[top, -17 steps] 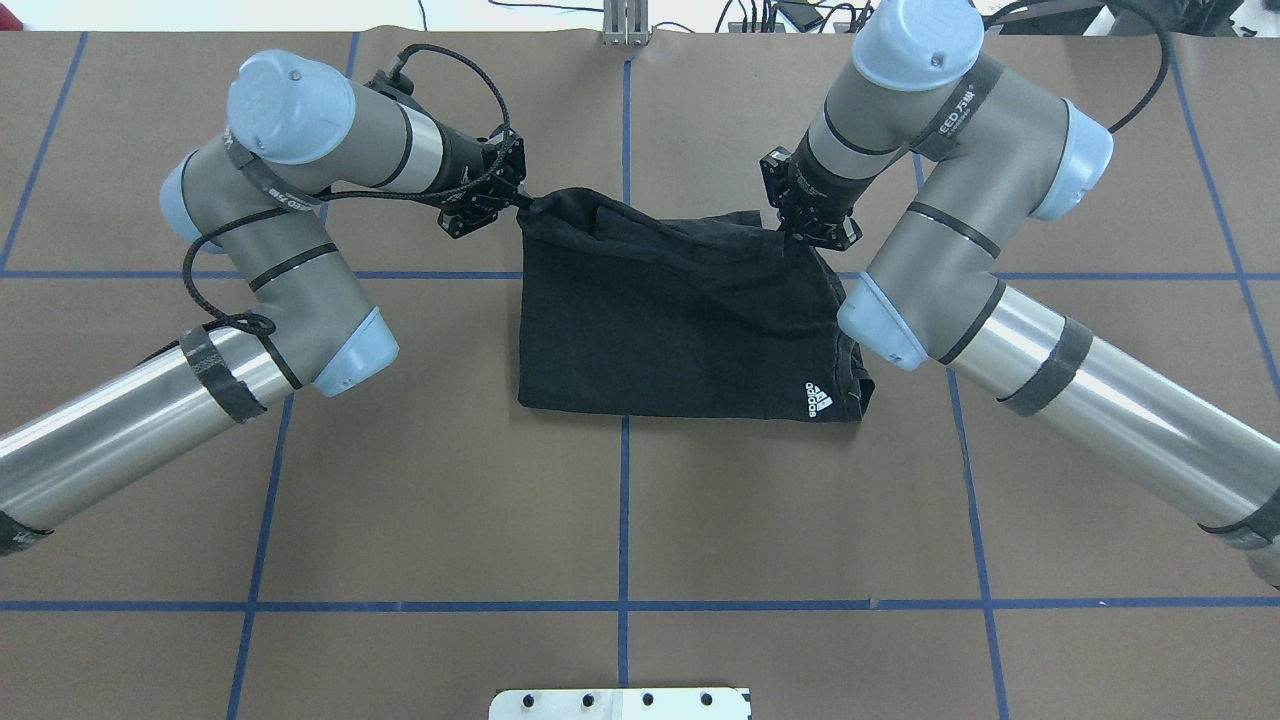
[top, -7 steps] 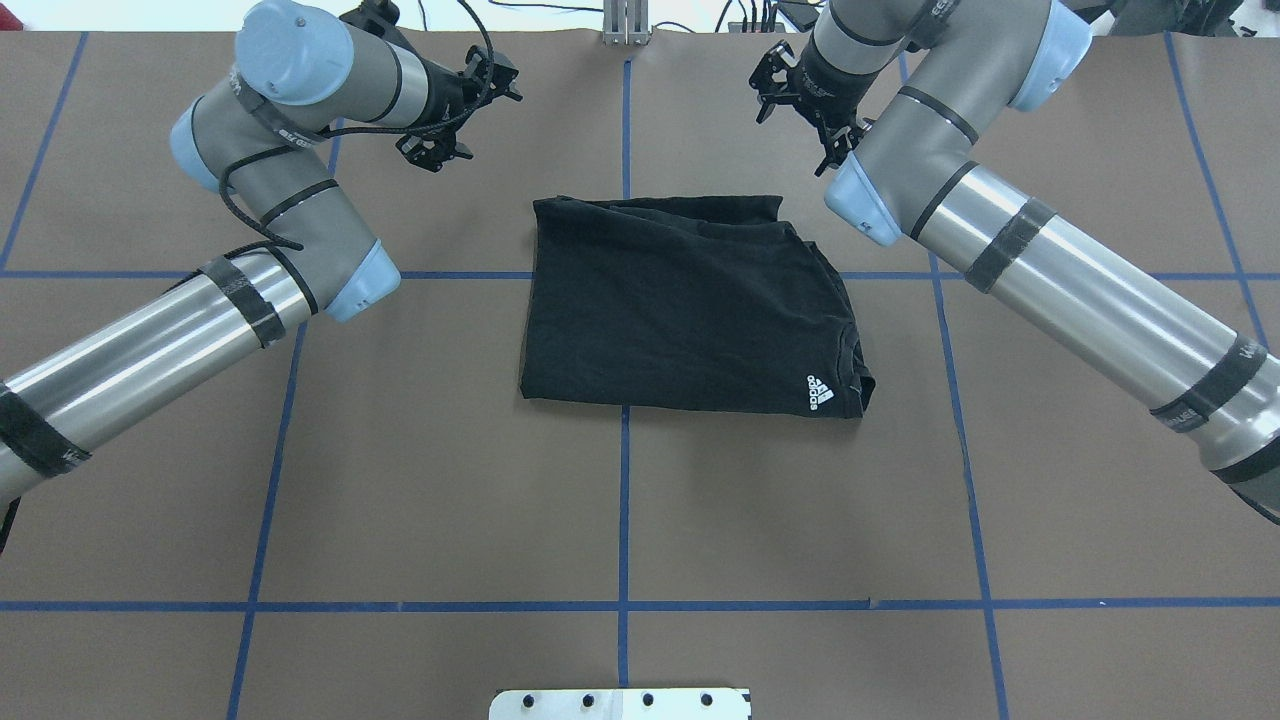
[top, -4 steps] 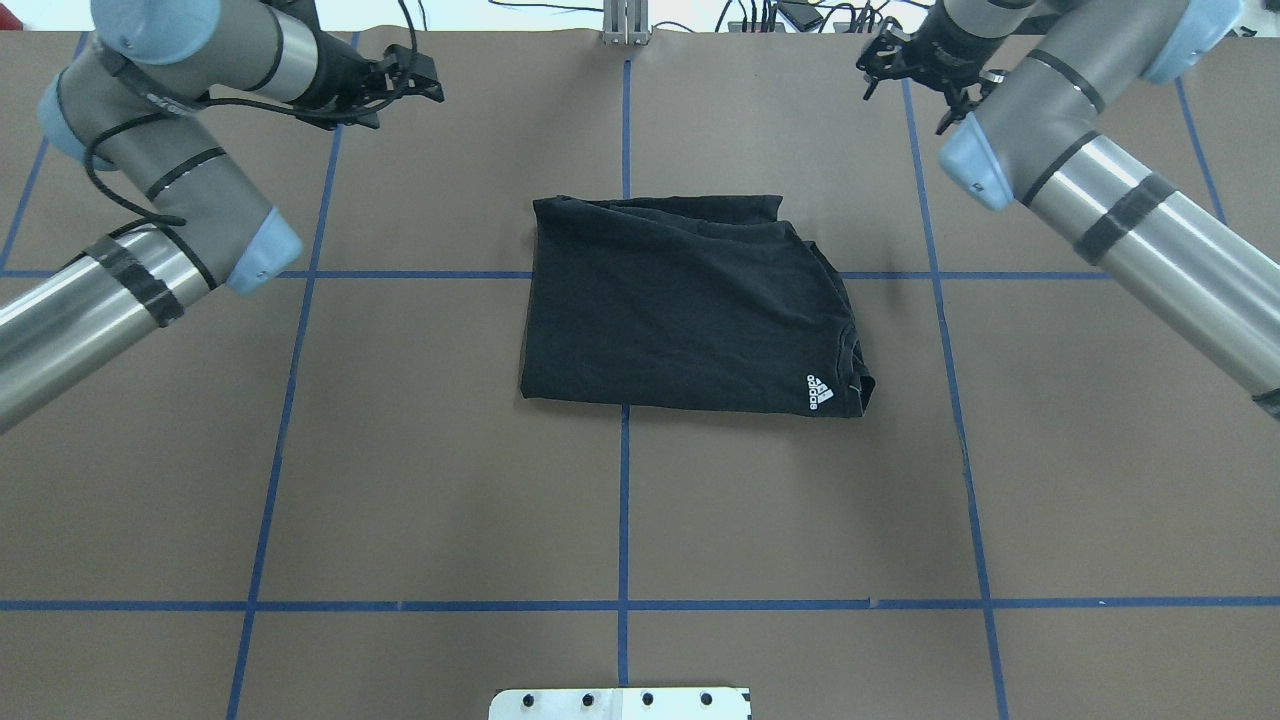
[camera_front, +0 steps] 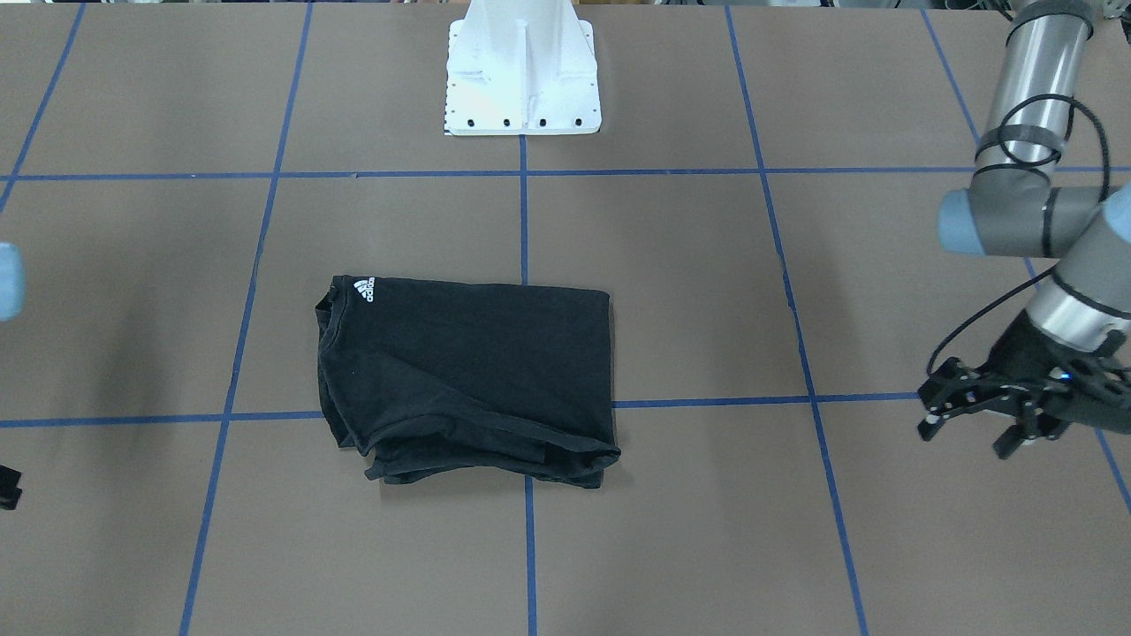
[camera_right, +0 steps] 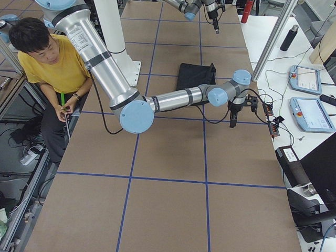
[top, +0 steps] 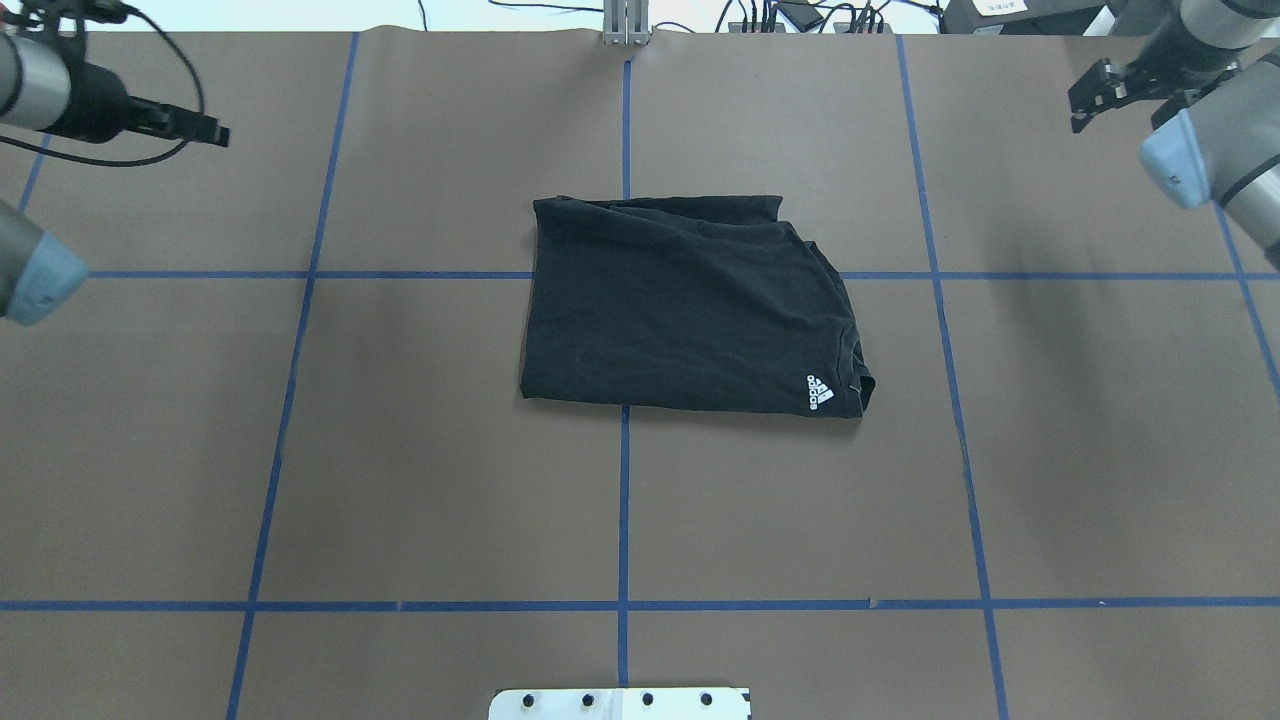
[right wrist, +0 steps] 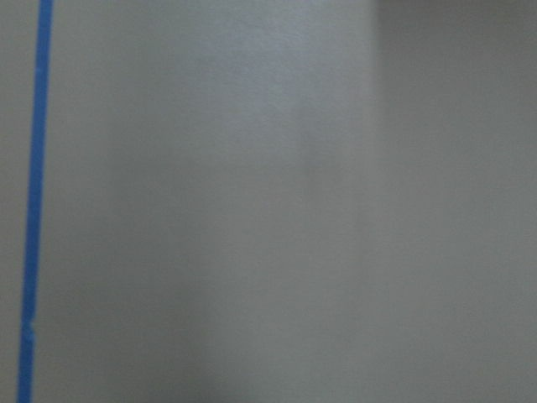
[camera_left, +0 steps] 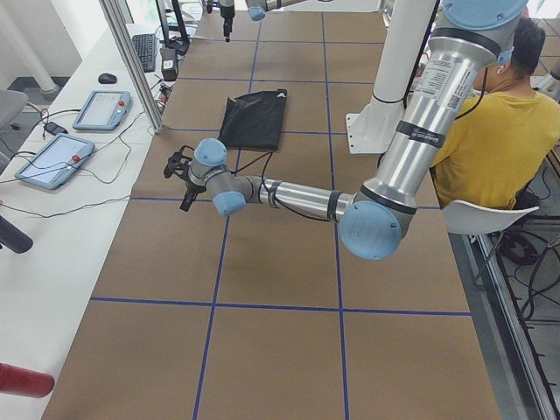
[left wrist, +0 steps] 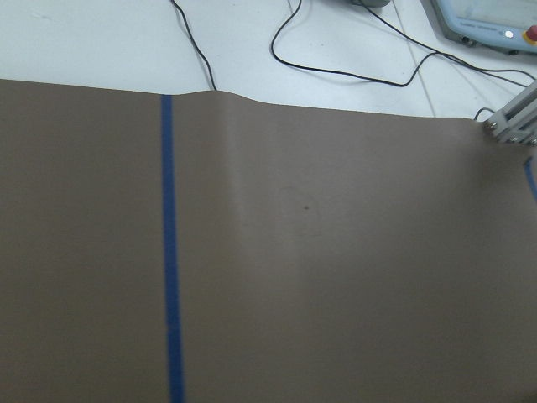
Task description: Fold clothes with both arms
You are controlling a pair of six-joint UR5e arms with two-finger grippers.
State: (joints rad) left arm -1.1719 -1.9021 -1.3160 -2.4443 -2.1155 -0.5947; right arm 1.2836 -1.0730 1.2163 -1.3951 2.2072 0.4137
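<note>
Shirt folded, arms wide: a black T-shirt (top: pixel 680 310) lies as a compact rectangle at the centre of the brown tabletop (top: pixel 450 480), straddling the crossing of two blue tape lines. Its small white three-stripe logo (top: pixel 819 392) faces up at the corner nearest the robot, on the robot's right, beside the curved collar edge. The edge toward the robot runs fairly straight. The far edge, seen from the front-facing camera, shows several stacked layers that do not quite line up. The left side is a clean straight fold.

The left end effector (camera_front: pixel 967 428) hangs over the far left part of the tabletop with its fingers spread wide and nothing between them, well apart from the cloth. The right end effector (top: pixel 1100 95) sits at the far right corner, its fingers also parted and holding nothing. Broad bare brown surface lies on every side of the shirt, between it and both arms. The white mounting pedestal (camera_front: pixel 521 71) stands on the centre line at the robot's edge
</note>
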